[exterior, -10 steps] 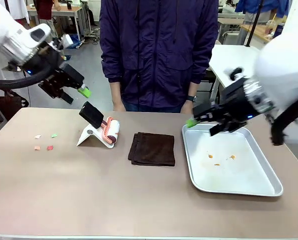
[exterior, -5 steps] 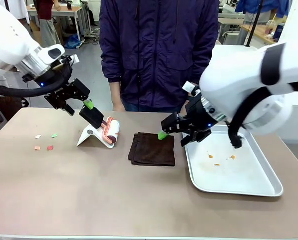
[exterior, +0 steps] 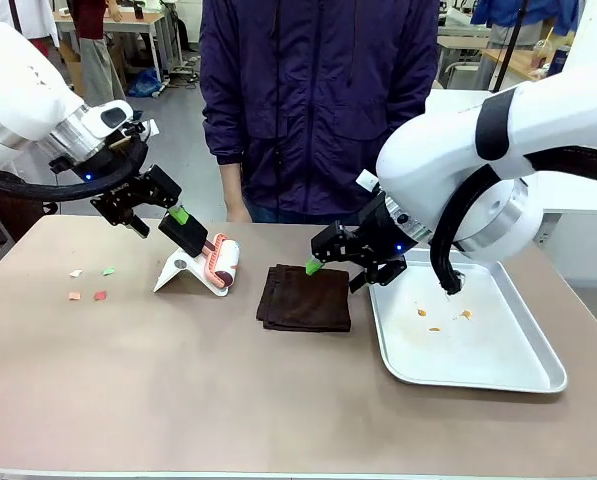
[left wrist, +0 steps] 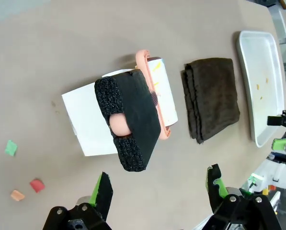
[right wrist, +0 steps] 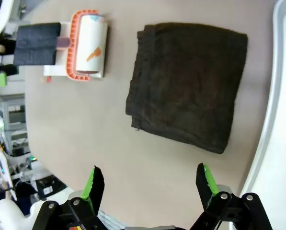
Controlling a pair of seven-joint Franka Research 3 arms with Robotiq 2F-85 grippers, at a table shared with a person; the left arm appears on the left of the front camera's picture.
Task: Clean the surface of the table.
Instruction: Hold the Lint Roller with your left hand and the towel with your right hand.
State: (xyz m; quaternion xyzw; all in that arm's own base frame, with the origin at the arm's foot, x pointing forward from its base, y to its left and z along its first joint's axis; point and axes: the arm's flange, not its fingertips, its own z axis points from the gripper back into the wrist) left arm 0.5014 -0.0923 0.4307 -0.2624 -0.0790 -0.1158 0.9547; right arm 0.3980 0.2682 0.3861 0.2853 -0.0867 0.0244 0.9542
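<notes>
Front: left claw (exterior: pixel 160 218) at the roller handle (exterior: pixel 186 232), right claw (exterior: pixel 333 273) over the cloth (exterior: pixel 305 298), desk (exterior: pixel 228 400) beneath both. Left wrist: jaws spread; best to centre the handle, just ahead, before closing. Right wrist: jaws spread too; drop squarely onto the cloth ahead.

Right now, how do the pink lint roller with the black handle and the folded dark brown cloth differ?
The pink lint roller with the black handle leans on a white stand, handle raised; the folded dark brown cloth lies flat. The open left gripper points at the roller, the open right gripper at the cloth. Both rest on the brownish-taupe table, ungripped.
</notes>
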